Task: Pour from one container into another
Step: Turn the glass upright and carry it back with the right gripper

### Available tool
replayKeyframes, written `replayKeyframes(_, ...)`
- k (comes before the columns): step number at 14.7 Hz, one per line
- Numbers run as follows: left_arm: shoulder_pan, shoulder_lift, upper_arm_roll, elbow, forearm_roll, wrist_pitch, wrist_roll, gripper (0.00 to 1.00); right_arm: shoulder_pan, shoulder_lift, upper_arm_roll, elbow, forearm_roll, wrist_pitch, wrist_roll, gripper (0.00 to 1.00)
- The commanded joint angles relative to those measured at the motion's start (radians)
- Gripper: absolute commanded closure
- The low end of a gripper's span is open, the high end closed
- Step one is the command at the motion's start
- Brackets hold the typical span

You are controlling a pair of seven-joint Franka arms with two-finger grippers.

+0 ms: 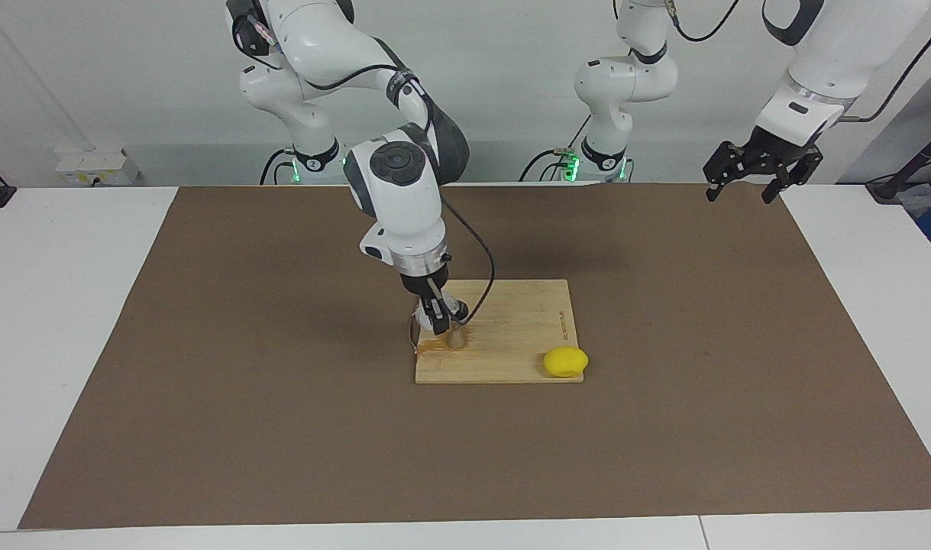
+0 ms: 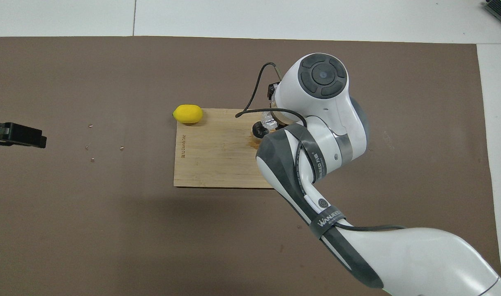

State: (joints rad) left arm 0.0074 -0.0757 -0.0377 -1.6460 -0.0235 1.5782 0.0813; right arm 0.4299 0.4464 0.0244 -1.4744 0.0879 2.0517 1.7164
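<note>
The wooden cutting board [image 1: 503, 330] in the middle of the brown mat [image 1: 205, 382] is the thing to steer by.

At the end of the board toward the right arm's side of the table, the right gripper [image 1: 436, 315] comes steeply down over the board's corner that lies farther from the robots. Its fingers are closed on the small clear ribbed cup [image 1: 427, 315], which hangs tipped just above the board. Right beside the cup and a little lower, the silver jigger [image 1: 456, 336] stands upright on the board, its long axis vertical and its open mouth up. From overhead the arm hides most of this; only a glint of the cup [image 2: 269, 120] and a dark round shape beside it show at the board's edge. A wet, amber-looking patch [image 1: 434, 345] lies on the wood around the jigger's foot.

As I read it, the pour turns on one thing: the cup's lip must sit over the jigger's mouth, which lies from the gripper toward the middle of the board. The stain suggests some liquid may have missed.

Along the board, a yellow lemon [image 1: 565, 361] rests at its other corner farther from the robots.

Well off the board, over the middle of the mat's edge at the left arm's end, the left gripper [image 1: 748, 187] waits in the air, jaws spread wide and empty.
</note>
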Motion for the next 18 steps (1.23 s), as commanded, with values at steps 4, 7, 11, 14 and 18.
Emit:
replayKeyframes(4,-0.001,-0.022,0.004,-0.024,-0.01,0.003,0.006,0.0,-0.089,0.008,0.009,-0.012,0.168,0.013,-0.092,1.0)
replayKeyframes(7,-0.001,-0.022,0.004,-0.024,-0.01,0.003,0.006,0.0,-0.166,-0.023,0.009,-0.101,0.298,0.015,-0.223,1.0)
replayKeyframes(11,-0.001,-0.022,0.004,-0.024,-0.01,0.003,0.006,0.0,-0.267,-0.069,0.009,-0.234,0.456,0.035,-0.384,1.0)
replayKeyframes(14,-0.001,-0.022,0.004,-0.024,-0.01,0.003,0.006,0.0,-0.357,-0.089,0.009,-0.34,0.585,0.035,-0.539,1.0)
replayKeyframes(18,-0.001,-0.022,0.004,-0.024,-0.01,0.003,0.006,0.0,-0.433,-0.077,0.009,-0.389,0.627,0.016,-0.656,1.0)
